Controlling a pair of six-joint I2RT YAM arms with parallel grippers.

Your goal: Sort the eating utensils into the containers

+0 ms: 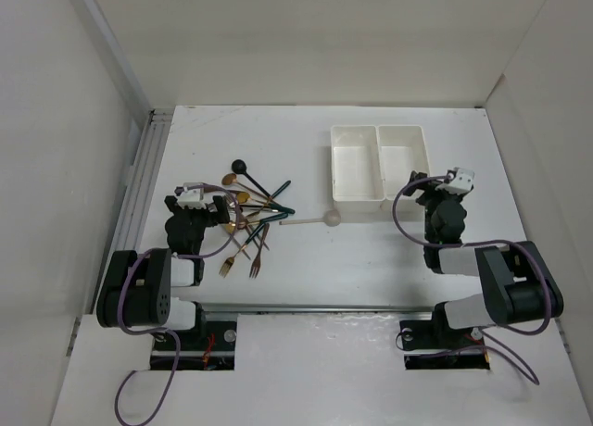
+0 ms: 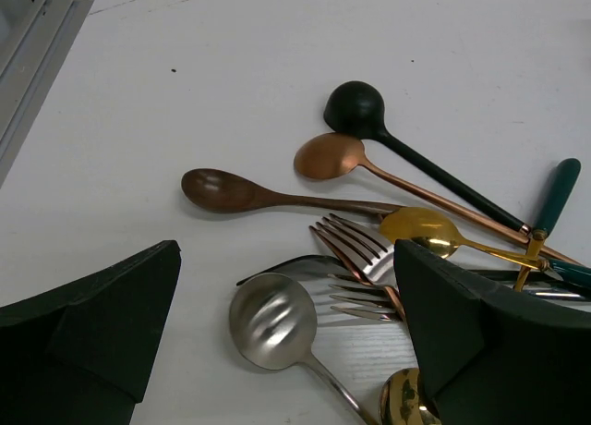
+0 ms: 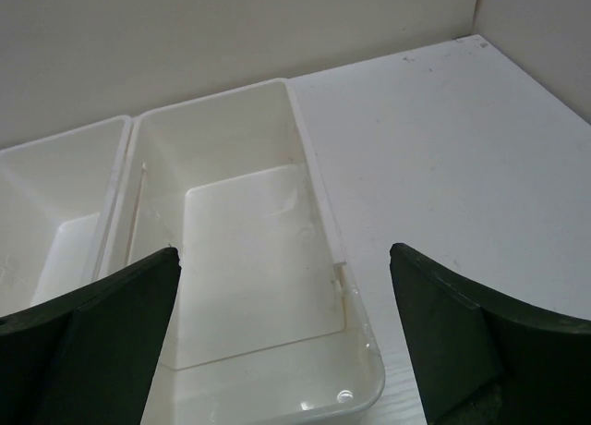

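Left gripper (image 2: 286,268) open over heap of slim gold, silver, dark-handled cutlery (image 2: 355,249); right gripper (image 3: 282,263) open beside 2 white plastic bins (image 1: 378,157).

Eating utensils (image 1: 248,213) lie heaped on the surface (image 1: 315,278), left of centre. Containers (image 1: 379,130) stand side by side, right of centre towards the back. One spoon (image 1: 313,219) lies apart, just before the left bin (image 1: 355,171). Left end effector (image 2: 286,249) over the heap's left part; right end effector (image 3: 283,254) at the right bin's (image 1: 400,162) near end

No readable text, labels or numbers anywhere.
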